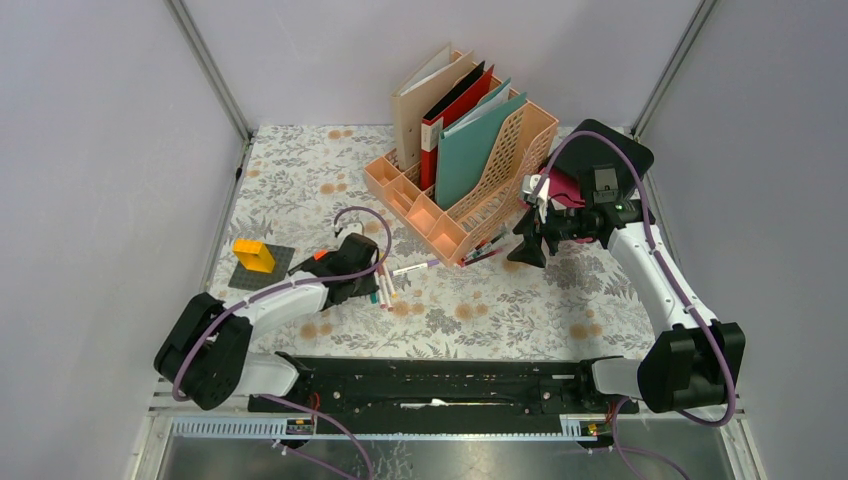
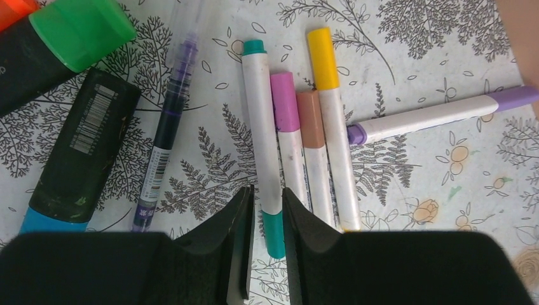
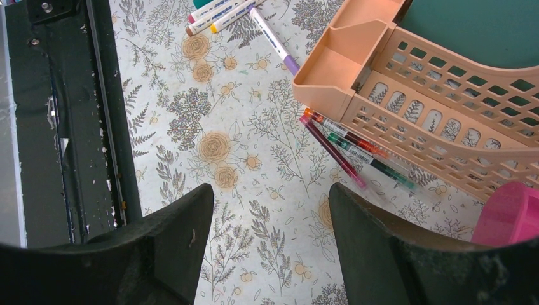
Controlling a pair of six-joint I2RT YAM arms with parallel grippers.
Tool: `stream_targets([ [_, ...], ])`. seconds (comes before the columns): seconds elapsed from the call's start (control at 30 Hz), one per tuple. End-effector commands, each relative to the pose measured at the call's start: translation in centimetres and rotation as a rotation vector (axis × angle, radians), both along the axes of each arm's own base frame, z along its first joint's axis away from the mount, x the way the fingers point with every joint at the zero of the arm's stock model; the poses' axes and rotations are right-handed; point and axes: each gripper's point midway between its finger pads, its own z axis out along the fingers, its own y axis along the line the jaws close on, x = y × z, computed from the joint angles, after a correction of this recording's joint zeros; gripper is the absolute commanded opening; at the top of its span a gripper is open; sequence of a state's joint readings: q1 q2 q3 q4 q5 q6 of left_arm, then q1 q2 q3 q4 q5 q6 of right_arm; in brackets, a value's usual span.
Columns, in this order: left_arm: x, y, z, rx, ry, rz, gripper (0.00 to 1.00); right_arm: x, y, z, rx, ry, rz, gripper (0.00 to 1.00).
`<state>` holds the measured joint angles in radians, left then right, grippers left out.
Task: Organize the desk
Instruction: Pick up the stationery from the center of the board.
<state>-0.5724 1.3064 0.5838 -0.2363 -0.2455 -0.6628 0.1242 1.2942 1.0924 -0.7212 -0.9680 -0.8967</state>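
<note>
Overhead and wrist views. The desk [image 1: 520,312], covered by a leaf-and-flower cloth, fills the floor between the grey walls.

Left of centre lie five white-barrelled markers. Four are side by side: teal-capped marker [image 2: 264,127], pink-capped marker [image 2: 289,146], brown-capped marker [image 2: 313,149], and yellow-capped marker [image 2: 330,114]. One purple-capped marker [image 2: 438,114] lies crosswise to their right. Beside them are one purple gel pen [image 2: 166,127] and two black highlighters, one a green-capped highlighter [image 2: 57,44] and one a blue-ended highlighter [image 2: 82,152].

The left gripper [image 2: 267,192] has its jaws drawn narrow on either side of the teal-capped marker's lower barrel, which lies on the cloth. Whether the pads press it cannot be told.

The right gripper [image 3: 270,188] hangs above bare cloth with its jaws wide apart and nothing between them. Three gel pens [image 3: 346,143] lie against the foot of the rack nearby, and a pink ridged object [image 3: 508,213] shows at the frame's edge.

One peach file rack [image 1: 500,190] stands at the back centre. Its tall slots hold upright folders [image 1: 470,135] in beige, black, red and teal.

At far left, one yellow block [image 1: 253,255] sits on a dark grey plate [image 1: 275,270].
</note>
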Motion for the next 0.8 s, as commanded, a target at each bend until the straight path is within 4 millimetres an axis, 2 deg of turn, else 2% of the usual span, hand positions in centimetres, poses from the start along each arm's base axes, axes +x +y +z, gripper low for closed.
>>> stream_targets([
  [0.0,1.6,-0.7,1.2,0.002,-0.037,-0.008,0.24,-0.2,0.2,0.1,0.016,-0.007,0.021,0.73],
  [0.23,1.5,-0.3,0.1,0.056,0.014,-0.005,0.24,-0.3,0.2,0.0,0.017,-0.007,0.022,0.73],
  [0.5,1.1,0.7,-1.2,0.198,0.066,-0.004,0.28,-0.4,0.2,0.1,0.018,-0.006,0.026,0.73],
  [0.77,0.8,0.9,-2.6,0.238,0.108,-0.022,0.28,-0.4,0.3,0.1,0.020,-0.004,0.028,0.73],
])
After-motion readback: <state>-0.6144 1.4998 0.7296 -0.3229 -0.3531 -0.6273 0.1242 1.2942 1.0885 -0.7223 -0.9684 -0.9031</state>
